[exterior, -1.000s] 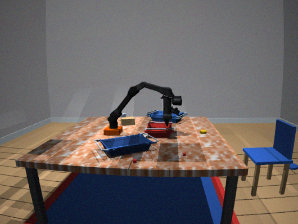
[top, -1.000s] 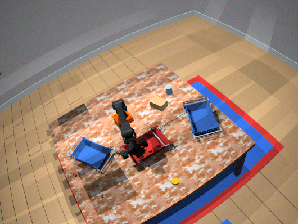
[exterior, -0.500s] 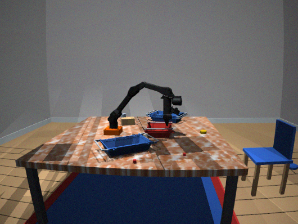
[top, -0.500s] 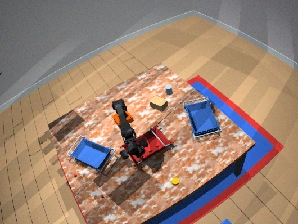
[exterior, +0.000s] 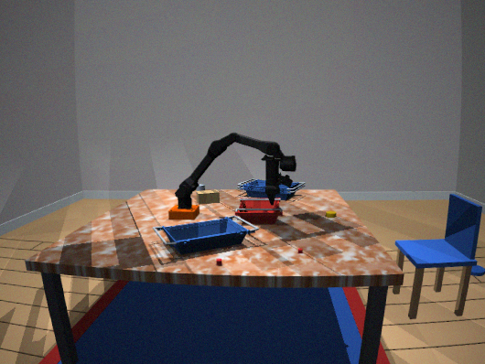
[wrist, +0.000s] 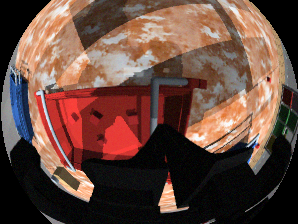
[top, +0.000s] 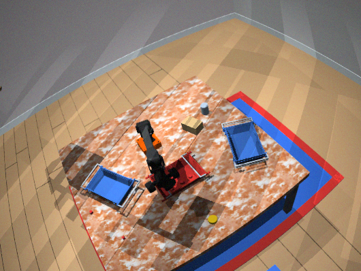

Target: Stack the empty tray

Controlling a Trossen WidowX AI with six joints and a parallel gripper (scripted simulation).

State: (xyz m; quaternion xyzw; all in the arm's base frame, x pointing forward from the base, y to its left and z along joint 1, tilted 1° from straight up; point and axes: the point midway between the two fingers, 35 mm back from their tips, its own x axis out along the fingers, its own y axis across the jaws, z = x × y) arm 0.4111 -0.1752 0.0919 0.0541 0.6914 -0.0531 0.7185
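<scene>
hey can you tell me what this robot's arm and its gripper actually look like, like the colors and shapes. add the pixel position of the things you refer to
The arm (top: 148, 144) (exterior: 206, 162) is matte black, with chunky rounded joints and slimmer links, on a flat orange base block (top: 139, 146) (exterior: 184, 213). The gripper (exterior: 272, 202) (wrist: 162, 127) is black too, its fingers tapering to points. I can't make out any markings or cables.

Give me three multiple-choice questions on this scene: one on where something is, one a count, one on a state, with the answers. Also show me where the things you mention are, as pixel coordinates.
1. What is the pincer (top: 165, 184) (exterior: 272, 200) (wrist: 162, 127) above?
A) A blue tray
B) The red tray (top: 186, 171) (exterior: 259, 218) (wrist: 131, 145)
C) The tan box

2. How many blue trays are on the table?
A) One
B) Two
C) Three

3. How is the pincer?
A) Shut
B) Half open
C) Wide open

1: B, its tips point down over the red tray.
2: B, the near blue tray (top: 110, 188) (exterior: 208, 239) (wrist: 242, 146) and the far blue tray (top: 246, 143) (wrist: 20, 107) flank the red one.
3: A, its fingers meet in the wrist view.
</scene>
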